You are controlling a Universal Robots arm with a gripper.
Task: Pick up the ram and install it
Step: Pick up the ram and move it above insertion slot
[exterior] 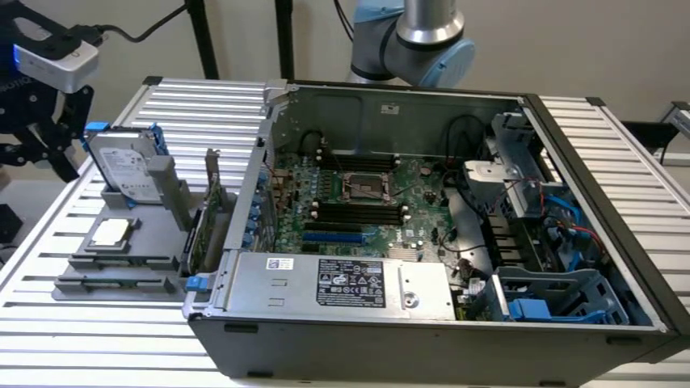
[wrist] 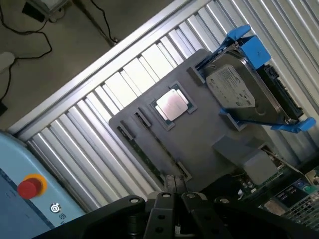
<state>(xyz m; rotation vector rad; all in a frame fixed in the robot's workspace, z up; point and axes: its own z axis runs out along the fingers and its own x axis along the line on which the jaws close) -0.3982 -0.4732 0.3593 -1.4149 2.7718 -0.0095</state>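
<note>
The slatted metal worktop [exterior: 129, 347] carries everything. On it the open computer case [exterior: 431, 343] lies on its side, well apart from the tool [wrist: 174, 185], with the motherboard [exterior: 367, 202] bare and its long black memory slots [exterior: 356, 212] unfilled. The arm [exterior: 426, 36] stands behind the case.

Below the tool sits a grey holder tray [wrist: 199, 144]. On the part of the tray farthest from the tool a hard drive [wrist: 239, 89] stands in a blue caddy. A green expansion card [exterior: 210, 210] stands on edge between the tray and the case wall. The square silver processor [wrist: 172, 105] lies flat in a recess in the middle of the tray, near the tool's line.

The ram [wrist: 149, 160], a thin dark-green stick, lies along the tray's outer edge between small grey clips. Of all the parts it is the one closest to the tool, just beside the fingertips in the wrist view.

The tool hangs above the tray with its two black fingers [wrist: 170, 186] pressed together and nothing between them. The ram has not been lifted.
</note>
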